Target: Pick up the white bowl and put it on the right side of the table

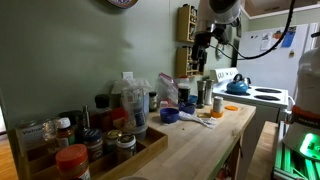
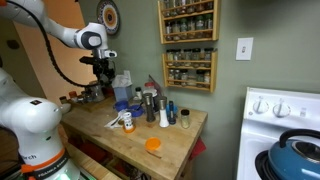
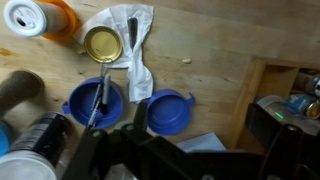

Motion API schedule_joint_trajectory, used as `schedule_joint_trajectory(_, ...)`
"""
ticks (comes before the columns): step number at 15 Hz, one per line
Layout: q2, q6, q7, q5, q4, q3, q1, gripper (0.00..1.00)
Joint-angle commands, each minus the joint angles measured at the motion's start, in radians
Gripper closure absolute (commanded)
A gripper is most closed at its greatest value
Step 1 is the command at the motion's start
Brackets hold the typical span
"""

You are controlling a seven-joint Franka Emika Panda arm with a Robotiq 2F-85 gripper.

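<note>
I see the rim of the white bowl at the bottom edge of the first exterior view. The table is a light wooden counter top in both exterior views [image 1: 205, 140] [image 2: 140, 130], and its boards show in the wrist view [image 3: 210, 50]. My gripper [image 1: 200, 48] [image 2: 103, 70] hangs above the far, cluttered part of the counter. In the wrist view its dark fingers [image 3: 185, 150] stand wide apart with nothing between them. Below it lie two dark-blue bowls [image 3: 95, 100] [image 3: 170, 110].
A white napkin [image 3: 130, 30], a yellow lid [image 3: 102, 44] and an orange-and-white can [image 3: 35, 17] lie near the blue bowls. A wooden tray of spice jars [image 1: 90, 140] fills the near end. A stove with a blue kettle [image 1: 237, 85] [image 2: 295, 155] adjoins the counter.
</note>
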Motion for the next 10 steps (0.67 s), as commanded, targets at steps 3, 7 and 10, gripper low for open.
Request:
schedule_joint_trajectory(3, 0.032, -0.002, 0.007, 0.002, 0.025, 0.022, -0.003, 0.0)
schedule_joint_trajectory(7, 0.076, 0.002, -0.056, 0.073, 0.034, 0.006, 0.025, 0.0)
schedule_joint_trajectory(10, 0.149, 0.063, -0.154, 0.247, 0.019, 0.034, 0.107, 0.0)
